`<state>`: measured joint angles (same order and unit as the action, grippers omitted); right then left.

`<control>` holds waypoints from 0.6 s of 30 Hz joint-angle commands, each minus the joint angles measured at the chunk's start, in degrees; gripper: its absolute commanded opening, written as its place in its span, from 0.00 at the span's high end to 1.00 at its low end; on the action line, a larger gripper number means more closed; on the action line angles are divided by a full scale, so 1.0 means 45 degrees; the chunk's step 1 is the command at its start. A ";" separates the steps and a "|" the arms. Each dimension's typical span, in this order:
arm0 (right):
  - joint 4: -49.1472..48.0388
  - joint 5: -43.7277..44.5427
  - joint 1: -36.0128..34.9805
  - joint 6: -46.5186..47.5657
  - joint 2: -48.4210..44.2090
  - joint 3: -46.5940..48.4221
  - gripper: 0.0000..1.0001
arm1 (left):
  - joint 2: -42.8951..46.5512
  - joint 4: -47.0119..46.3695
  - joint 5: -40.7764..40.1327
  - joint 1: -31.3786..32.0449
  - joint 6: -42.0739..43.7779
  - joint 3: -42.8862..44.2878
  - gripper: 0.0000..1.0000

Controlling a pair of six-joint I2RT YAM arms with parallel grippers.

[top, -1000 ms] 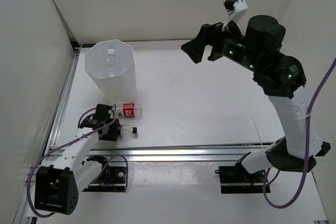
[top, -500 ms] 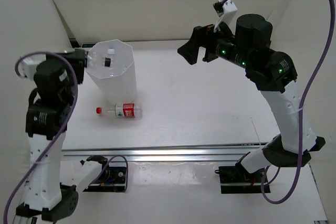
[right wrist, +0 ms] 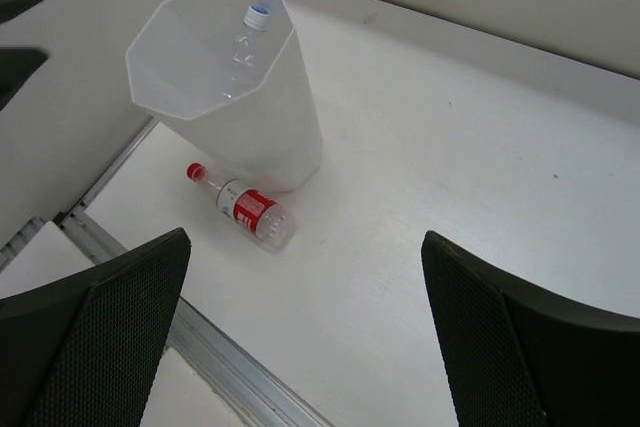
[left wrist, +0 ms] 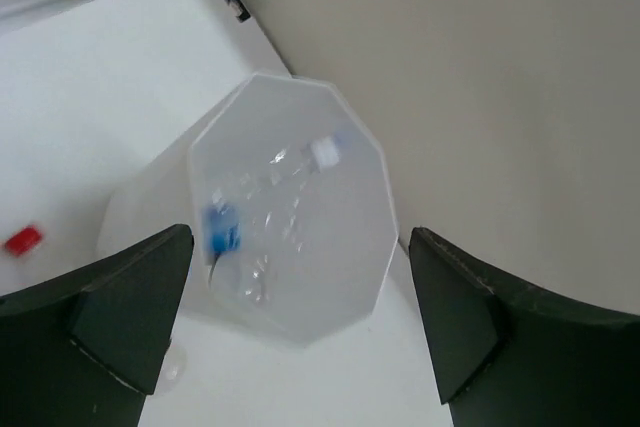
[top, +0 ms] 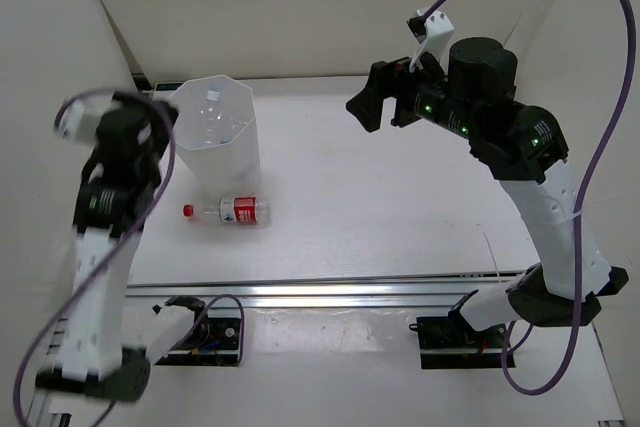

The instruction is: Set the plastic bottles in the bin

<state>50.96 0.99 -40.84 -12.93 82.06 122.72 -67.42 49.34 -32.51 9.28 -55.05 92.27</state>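
The bin [top: 213, 137] stands at the back left, tall, translucent and octagonal. Inside it lie clear plastic bottles: a blue-labelled one [left wrist: 221, 228] and one with a white cap [left wrist: 325, 152]. A red-labelled bottle [top: 234, 211] with a red cap lies on its side on the table just in front of the bin [right wrist: 225, 77]. My left gripper [top: 160, 119] hovers open and empty beside the bin's left rim, looking down into the bin [left wrist: 290, 217]. My right gripper [top: 372, 99] hangs open and empty high over the table's middle, far from the red-labelled bottle [right wrist: 250, 209].
White walls close in the table on the left, back and right. An aluminium rail [top: 330, 292] runs along the near edge, another along the left side [top: 125, 172]. The left arm's dark fingers [right wrist: 20, 57] show blurred at the right wrist view's left edge.
My left arm rose from the table with a black-capped bottle, carried it over the bin and opened; the bottle is gone from the jaws. The right arm barely shifted.
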 commanded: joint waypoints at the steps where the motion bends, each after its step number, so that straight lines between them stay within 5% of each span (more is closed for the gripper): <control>1: -0.0133 0.0599 0.0013 0.0548 -0.0423 -0.0258 0.00 | 0.5181 -0.0081 0.0169 -0.0167 -0.2430 -0.3949 0.00; 4: -0.0133 0.0289 0.0013 0.0549 -0.0288 -0.0258 0.00 | 0.7374 0.0109 0.1344 -0.0167 -0.5936 -0.7936 0.00; 7: -0.0133 -0.0044 0.0013 0.0432 -0.0054 -0.0141 0.00 | 0.8689 -0.1408 0.2555 -0.0167 -0.6865 -1.1659 0.00; 13: -0.0133 -0.0864 0.0013 0.0432 0.0182 -0.0024 0.00 | 1.0098 -0.4708 0.3513 -0.0284 -0.7572 -1.6372 0.00; 18: -0.0016 -0.0983 0.0013 0.0432 0.0182 0.0230 0.00 | 1.0899 -0.6707 0.3496 -0.0827 -0.8668 -1.8512 0.00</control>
<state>51.27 -1.93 -40.84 -11.79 83.22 121.93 -19.88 28.91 -17.63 7.66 -90.91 10.24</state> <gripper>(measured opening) 0.998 1.000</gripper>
